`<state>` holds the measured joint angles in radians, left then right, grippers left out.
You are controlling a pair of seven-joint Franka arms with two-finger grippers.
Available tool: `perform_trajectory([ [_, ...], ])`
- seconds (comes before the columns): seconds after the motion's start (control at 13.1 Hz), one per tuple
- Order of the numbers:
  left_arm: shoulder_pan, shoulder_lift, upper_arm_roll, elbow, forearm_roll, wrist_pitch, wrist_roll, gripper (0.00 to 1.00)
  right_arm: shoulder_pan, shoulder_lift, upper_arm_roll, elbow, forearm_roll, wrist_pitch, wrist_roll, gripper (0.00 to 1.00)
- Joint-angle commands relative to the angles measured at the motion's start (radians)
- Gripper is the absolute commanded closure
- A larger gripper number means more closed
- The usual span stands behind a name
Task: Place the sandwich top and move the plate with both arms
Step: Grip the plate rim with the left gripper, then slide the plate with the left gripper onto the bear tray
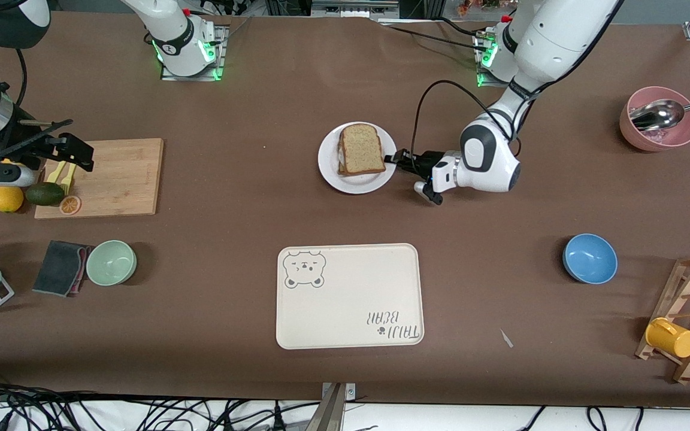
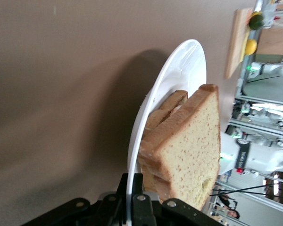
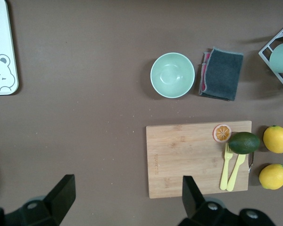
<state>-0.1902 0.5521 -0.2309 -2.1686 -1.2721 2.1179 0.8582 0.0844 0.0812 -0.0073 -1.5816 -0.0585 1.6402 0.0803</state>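
The white plate (image 1: 330,161) lies on the table's middle, farther from the front camera than the tray. The sandwich top (image 1: 362,148), a brown speckled slice, lies on the stacked sandwich on the plate. My left gripper (image 1: 394,160) is shut on the plate's rim at the side toward the left arm's end. In the left wrist view the rim (image 2: 179,66) runs between my left gripper's (image 2: 134,186) fingers, with the sandwich top (image 2: 193,150) close by. My right gripper (image 1: 72,152) hangs open and empty over the wooden cutting board (image 1: 123,176); the right wrist view shows it (image 3: 127,188) spread wide.
A cream bear tray (image 1: 351,299) lies nearer the front camera than the plate. A green bowl (image 1: 111,262) and dark cloth (image 1: 60,268) lie toward the right arm's end. A blue bowl (image 1: 589,258), pink bowl with spoon (image 1: 659,120) and mug rack (image 1: 689,323) are toward the left arm's end.
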Motion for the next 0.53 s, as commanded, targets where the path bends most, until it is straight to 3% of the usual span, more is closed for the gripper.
perform_trajectory([
  [0.0,0.069,-0.032,-0.002,0.030,0.026,-0.082,0.007,1.00,-0.006,0.014,-0.006,0.034,0.061,-0.026,-0.007,0.00],
  [0.23,0.086,0.000,0.002,0.137,0.042,-0.131,-0.005,1.00,-0.008,0.046,-0.008,0.058,0.068,-0.023,-0.014,0.00],
  [0.46,0.081,0.072,0.005,0.303,0.089,-0.151,-0.088,1.00,0.000,0.054,-0.003,0.086,0.066,-0.028,-0.002,0.00],
])
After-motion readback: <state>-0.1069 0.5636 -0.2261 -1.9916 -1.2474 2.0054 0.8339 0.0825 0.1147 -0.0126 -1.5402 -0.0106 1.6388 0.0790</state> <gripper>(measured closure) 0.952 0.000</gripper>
